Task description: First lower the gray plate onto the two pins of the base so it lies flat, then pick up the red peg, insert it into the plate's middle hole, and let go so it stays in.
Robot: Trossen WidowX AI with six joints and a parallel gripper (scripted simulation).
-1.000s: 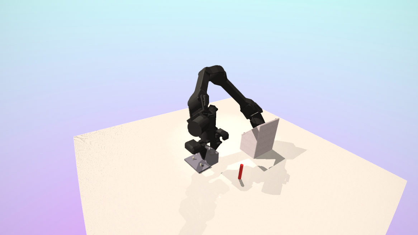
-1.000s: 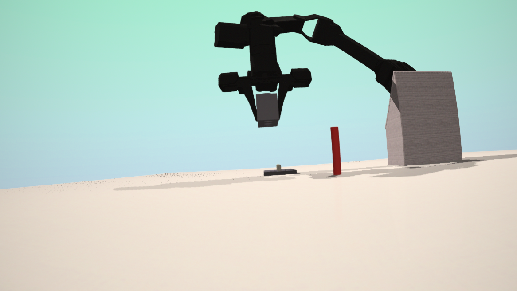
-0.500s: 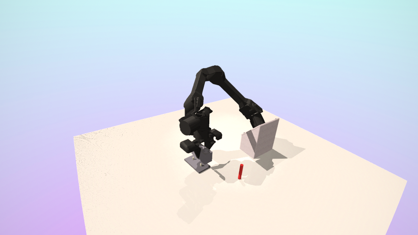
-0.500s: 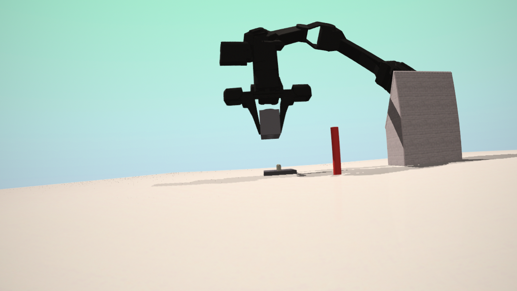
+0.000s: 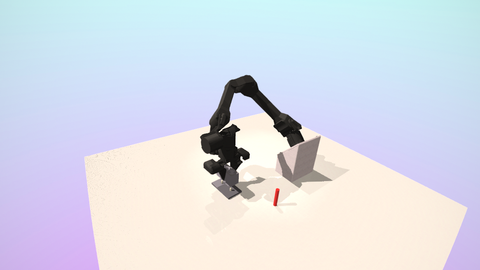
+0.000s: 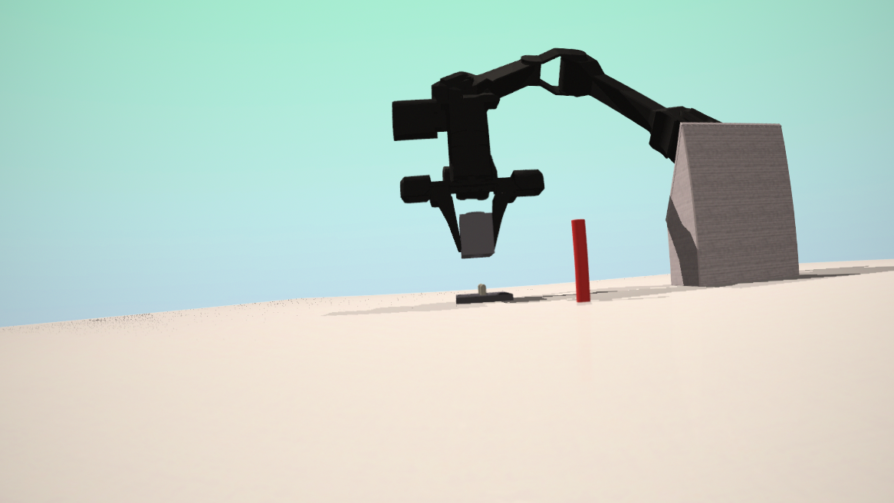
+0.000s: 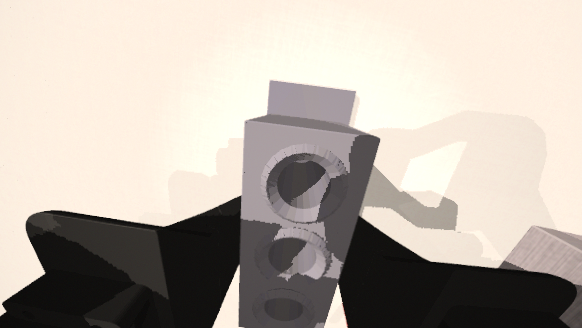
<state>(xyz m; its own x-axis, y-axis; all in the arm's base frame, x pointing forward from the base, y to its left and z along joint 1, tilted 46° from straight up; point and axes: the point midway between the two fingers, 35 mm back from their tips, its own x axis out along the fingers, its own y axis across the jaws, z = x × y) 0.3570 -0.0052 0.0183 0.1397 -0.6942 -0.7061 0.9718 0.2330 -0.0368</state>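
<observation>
Gripper (image 5: pixel 229 174) (image 6: pixel 477 244) (image 7: pixel 294 200), one, black: fingers closed on the sides of the plate, which fills the space between them. Plate (image 5: pixel 231 176) (image 6: pixel 477 234) (image 7: pixel 257 150), one, gray, thick: held above the base, a gap beneath it in the exterior view; three round holes visible from the wrist, in a row from 12 towards 6 o'clock, partly shadowed. Base (image 5: pixel 224 192) (image 6: pixel 465 299) (image 7: pixel 310 100), one, flat, dark gray in the exterior view: on the table (image 5: pixel 150 208) (image 6: pixel 375 400) (image 7: pixel 125 75), at 6 o'clock from the plate in that view; one end shows past the plate at 12 o'clock in the wrist view. Pins, two, pale, upright on the base: first pin (image 5: pixel 222 181) towards 10 o'clock, second pin (image 5: pixel 230 189) towards 4, in the top view. Peg (image 5: pixel 276 196) (image 6: pixel 580 261), one, red: standing on the table, apart from the base, between 3 and 4 o'clock from it in the top view. Block (image 5: pixel 305 159) (image 6: pixel 741 206) (image 7: pixel 555 250), one, grayish, slanted: at 1 o'clock from the peg there.
</observation>
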